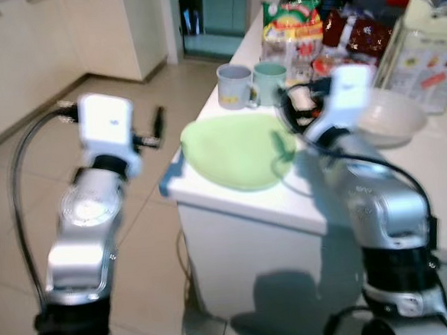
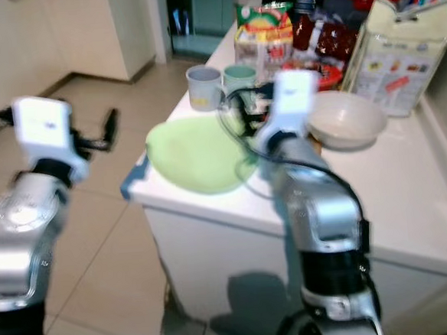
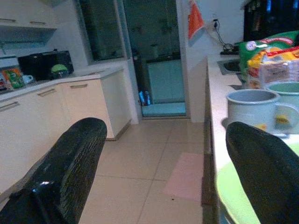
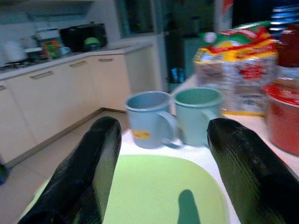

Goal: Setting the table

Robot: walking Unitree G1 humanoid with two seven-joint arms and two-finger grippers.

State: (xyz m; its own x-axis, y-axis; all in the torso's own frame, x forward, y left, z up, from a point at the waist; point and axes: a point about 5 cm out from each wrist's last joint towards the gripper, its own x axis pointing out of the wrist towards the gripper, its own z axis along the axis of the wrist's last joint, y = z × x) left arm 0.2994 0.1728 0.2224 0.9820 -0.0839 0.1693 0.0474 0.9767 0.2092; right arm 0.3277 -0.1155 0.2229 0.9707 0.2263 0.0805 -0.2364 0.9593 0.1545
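Observation:
A light green plate (image 1: 236,151) lies near the front left corner of the white counter (image 1: 303,208). Behind it stand a grey-blue mug (image 1: 234,85) and a teal mug (image 1: 269,80). A white bowl (image 1: 389,117) sits to the plate's right. My right gripper (image 4: 166,135) is open and hovers low over the plate's far right side, pointing at the mugs (image 4: 149,119), with nothing between its fingers. My left gripper (image 3: 166,140) is open beside the counter's left edge, over the floor, with the plate's rim (image 3: 229,191) by one finger.
Snack bags (image 1: 294,21), a red-lidded jar (image 4: 282,119) and a tall carton (image 1: 426,53) crowd the back of the counter. A blue corner piece (image 1: 170,177) sticks out at the counter's left edge. Beige tiled floor (image 1: 159,241) and cream cabinets (image 3: 56,112) lie to the left.

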